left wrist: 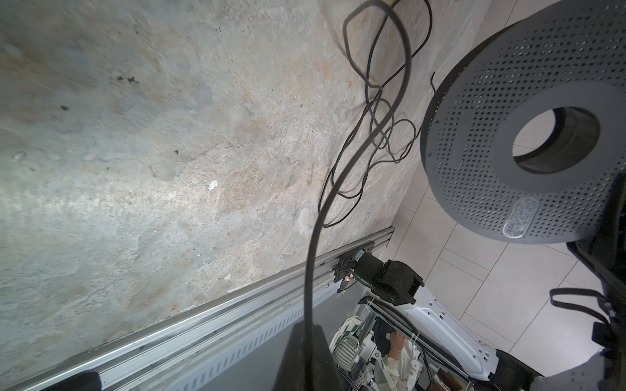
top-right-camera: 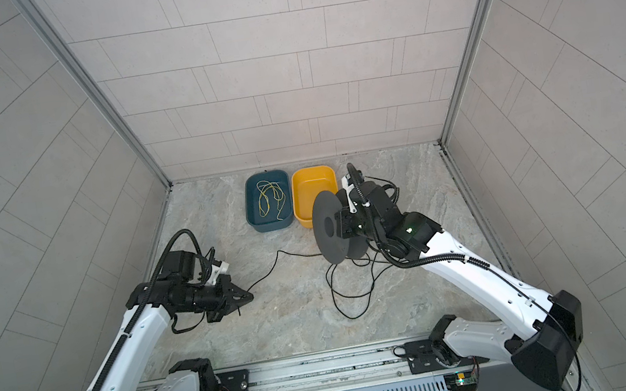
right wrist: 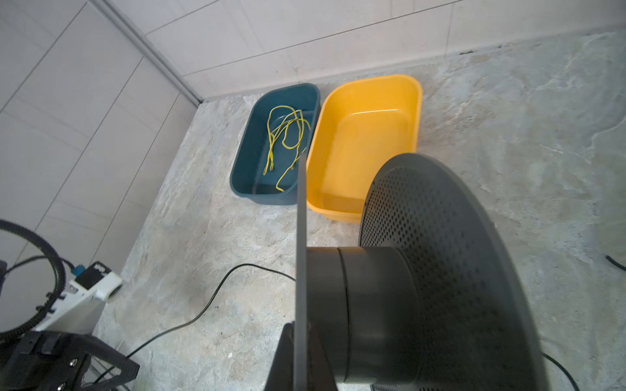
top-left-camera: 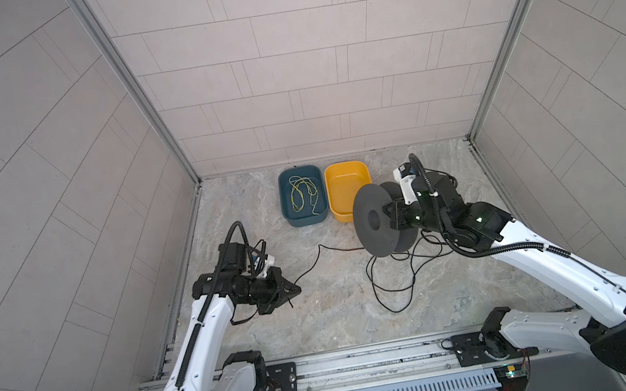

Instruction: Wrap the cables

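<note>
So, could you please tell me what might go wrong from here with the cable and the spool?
The black cable lies in crossed loops by the spool; pulling it could tighten them into a knot.
The right gripper has its fingers shut on only one thin flange, so the spool might tilt or slip under tension.
The left gripper pinches the cable near its end; it could slide out.

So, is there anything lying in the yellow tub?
No, the yellow tub holds nothing; the yellow-green cord lies in the blue tub beside it.
</note>
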Robot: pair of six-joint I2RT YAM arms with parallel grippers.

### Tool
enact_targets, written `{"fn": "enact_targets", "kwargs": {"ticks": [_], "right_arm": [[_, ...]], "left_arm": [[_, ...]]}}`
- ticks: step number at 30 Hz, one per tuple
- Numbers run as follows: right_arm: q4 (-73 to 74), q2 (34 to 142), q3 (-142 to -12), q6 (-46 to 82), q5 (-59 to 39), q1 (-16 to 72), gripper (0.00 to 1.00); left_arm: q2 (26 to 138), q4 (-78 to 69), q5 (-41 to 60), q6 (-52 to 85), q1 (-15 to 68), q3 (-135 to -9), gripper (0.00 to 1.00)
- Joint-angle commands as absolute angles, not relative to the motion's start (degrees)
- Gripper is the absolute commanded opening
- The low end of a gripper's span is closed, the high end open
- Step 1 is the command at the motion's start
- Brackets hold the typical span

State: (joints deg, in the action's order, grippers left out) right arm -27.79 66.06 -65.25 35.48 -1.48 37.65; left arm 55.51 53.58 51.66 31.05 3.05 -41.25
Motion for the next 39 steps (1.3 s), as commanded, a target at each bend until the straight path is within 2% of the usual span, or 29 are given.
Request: {"fn": "enact_targets", "kwargs": {"ticks": [1, 5, 16, 26, 39], "right_arm": [[-23.69, 67.62, -68.41, 36.9, 7.78, 42.54, 0.0], [-23.29, 72.25, -71.95, 37.89, 12.42, 47.71, 0.0], [-21.89, 85.15, -78.4, 43.31, 24.5, 54.49, 0.0], [-17.27, 97.33, -84.7, 43.57, 29.6, 55.64, 0.0], [-18.96, 109.58, -93.81, 44.82, 38.11, 56.71, 0.0]], "left_arm": [[54.92, 53.35, 50.06, 30.54, 3.52, -42.16, 0.0], [55.4, 57.92, 44.8, 28.12, 4.65, -43.04, 0.0], [56.06, 62.58, 42.1, 25.16, 7.7, -42.34, 0.0], [57.29, 62.94, 41.72, 23.91, 8.14, -42.77, 0.0], [57.69, 63.22, 42.45, 23.44, 8.14, -43.51, 0.0]]}}
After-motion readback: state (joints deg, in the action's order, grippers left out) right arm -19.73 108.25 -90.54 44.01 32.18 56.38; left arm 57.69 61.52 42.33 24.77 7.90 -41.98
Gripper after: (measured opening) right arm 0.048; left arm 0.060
